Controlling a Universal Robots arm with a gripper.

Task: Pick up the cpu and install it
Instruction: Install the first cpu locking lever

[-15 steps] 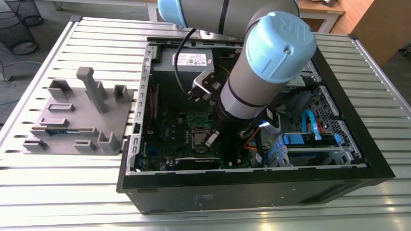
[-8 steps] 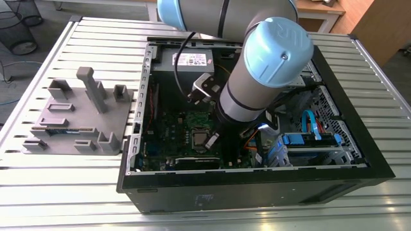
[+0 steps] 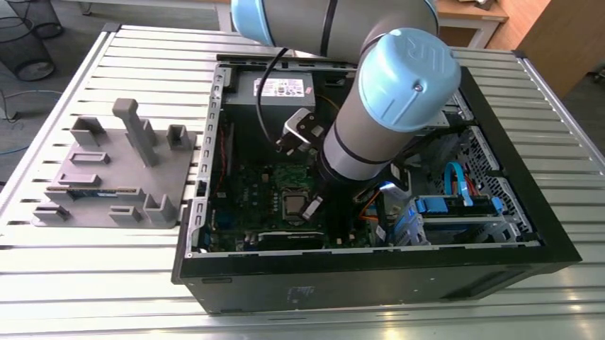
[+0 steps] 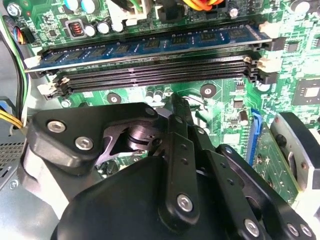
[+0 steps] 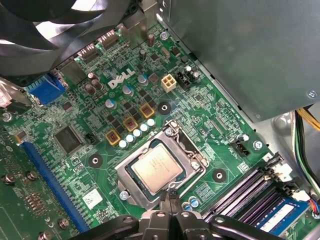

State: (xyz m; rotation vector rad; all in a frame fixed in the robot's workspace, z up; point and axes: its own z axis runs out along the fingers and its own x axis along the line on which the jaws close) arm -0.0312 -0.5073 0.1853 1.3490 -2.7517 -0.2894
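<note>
The cpu (image 5: 156, 171), a small silver square with a pale rim, lies flat in the open metal socket frame (image 5: 192, 150) on the green motherboard (image 5: 95, 105). My gripper (image 5: 170, 196) hangs just above the socket's edge, beside the chip. Its two black fingers are pressed together and hold nothing. In the second wrist view the gripper (image 4: 178, 101) points at the board just short of the memory slots (image 4: 155, 70). In the exterior view the arm (image 3: 378, 120) reaches down into the open computer case (image 3: 378, 262), with the gripper (image 3: 311, 207) low over the board.
A grey power supply box (image 5: 245, 50) stands close beside the socket. A blue memory stick (image 4: 150, 44) sits in one slot. A black fan (image 5: 55, 25) hangs over the board. Blue and orange cables (image 3: 454, 180) fill the case's right. A grey parts fixture (image 3: 113, 177) sits on the slatted table.
</note>
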